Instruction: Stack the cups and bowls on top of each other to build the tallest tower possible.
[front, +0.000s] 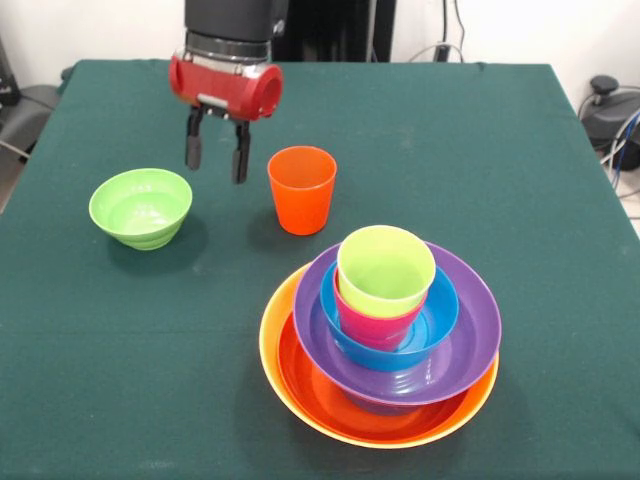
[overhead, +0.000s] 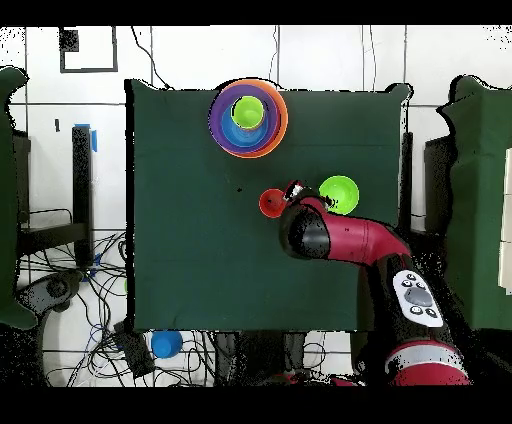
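The jaws are seen parted, with clear space between the two dark fingers and nothing held between them. The gripper (front: 217, 150) hangs from the red and black arm (overhead: 345, 236) above the green tablecloth (front: 90, 380), its fingertips pointing down between the small green bowl (front: 141, 207) and the orange cup (front: 301, 189), touching neither. In the front view the orange cup is found upright, mouth up, just beside the gripper, and the small green bowl is set apart on the other side, also mouth up and empty.

The tower (front: 385, 335) is placed nearer the front-view camera, well apart from the gripper. Its base is formed by a yellow-orange bowl (front: 272, 335), inside which a red-orange bowl (front: 320, 395) is nested. A wide purple bowl (front: 470, 330) is seated in that, slightly tilted, and a blue bowl (front: 440, 312) is held within the purple one. A pinkish red cup (front: 375, 327) is set in the blue bowl, and a lime green cup (front: 385, 268) is nested in the pinkish red one, mouth up, forming the top.

In the overhead view the tower is shown near the table edge farthest from the robot's base, and the orange cup and green bowl are seen flanking the arm's head. A blue object (overhead: 165, 344), too small to identify, is seen on the floor among cables.
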